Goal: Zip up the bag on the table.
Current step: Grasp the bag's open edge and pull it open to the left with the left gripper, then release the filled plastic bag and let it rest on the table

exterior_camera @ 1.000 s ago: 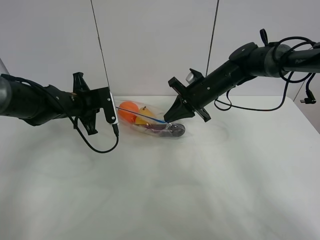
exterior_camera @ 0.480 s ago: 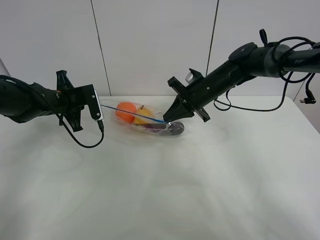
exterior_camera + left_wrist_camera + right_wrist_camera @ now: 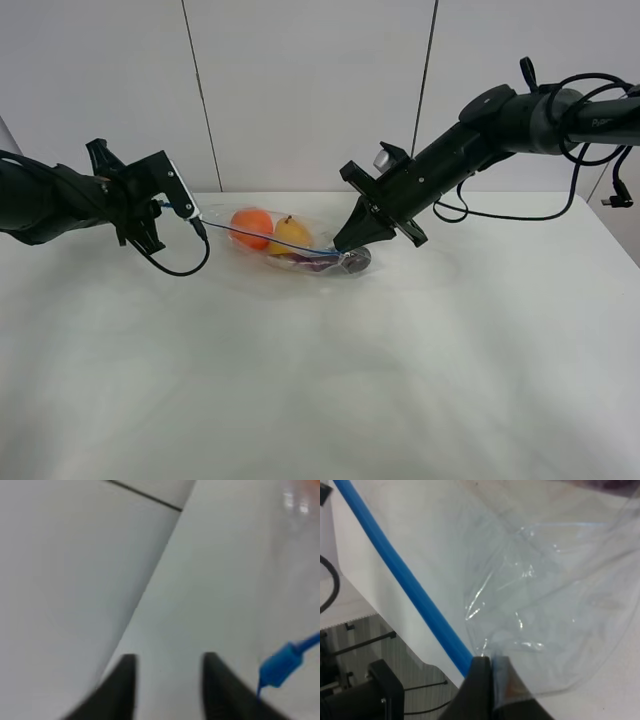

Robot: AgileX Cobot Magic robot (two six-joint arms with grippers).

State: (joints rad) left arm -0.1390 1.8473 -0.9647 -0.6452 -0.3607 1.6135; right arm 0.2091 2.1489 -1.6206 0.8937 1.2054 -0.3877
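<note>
While scanning from the left, meet left gripper (image 3: 188,208) first, over the table (image 3: 320,390) near its back edge. Read its 2 dark fingers (image 3: 125,685) as parted in the wrist view, with bare surface in the gap and nothing pinched. Note a blue slider (image 3: 281,666) just outside 1 finger; cannot tell whether touching. Follow the blue zipper strip (image 3: 265,238) rightward along the bag (image 3: 300,250), lying on the table at back centre between both grippers. See through the clear plastic 1 orange fruit (image 3: 252,225), then 1 yellow pear (image 3: 291,235), then a dark item (image 3: 340,262). End at right gripper (image 3: 345,248), tilted down, pressed tight together on the bag's corner beside the strip's end.
</note>
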